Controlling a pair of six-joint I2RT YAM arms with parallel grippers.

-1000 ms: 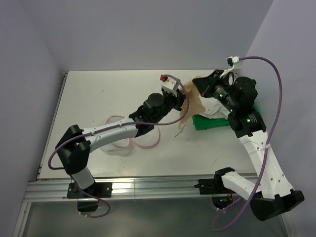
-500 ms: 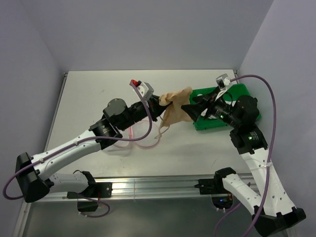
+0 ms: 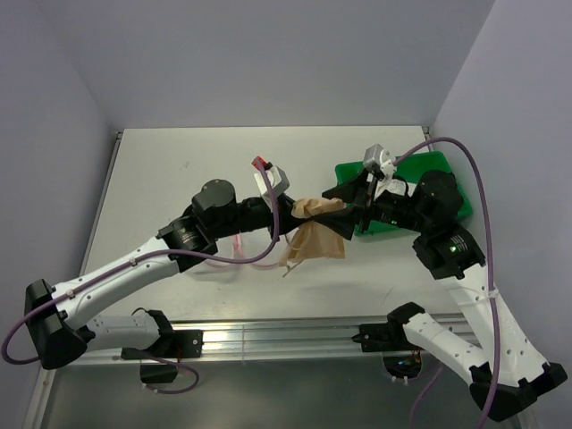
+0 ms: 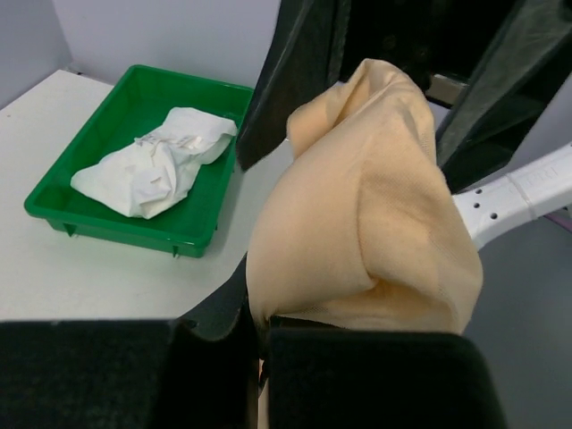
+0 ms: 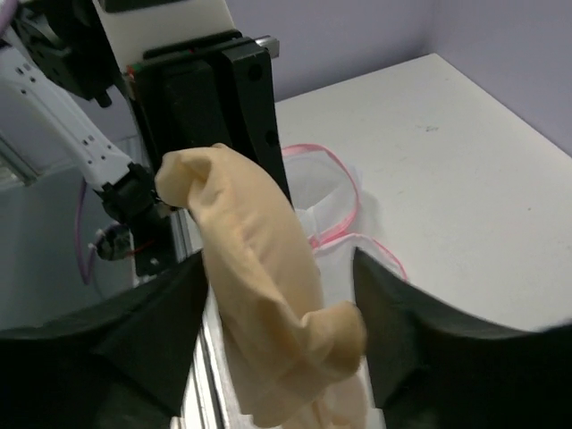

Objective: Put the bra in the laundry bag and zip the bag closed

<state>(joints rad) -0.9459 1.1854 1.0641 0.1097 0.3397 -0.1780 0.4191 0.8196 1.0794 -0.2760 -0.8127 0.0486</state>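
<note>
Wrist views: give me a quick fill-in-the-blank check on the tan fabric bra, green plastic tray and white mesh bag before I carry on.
1. The left gripper is shut on the soft tan-beige fabric bra; the right gripper around it is ___.
2. The green plastic tray holds a crumpled ___ cloth.
3. The white mesh laundry bag has a zipper band coloured ___.

Missing words: open; white; pink.
</note>
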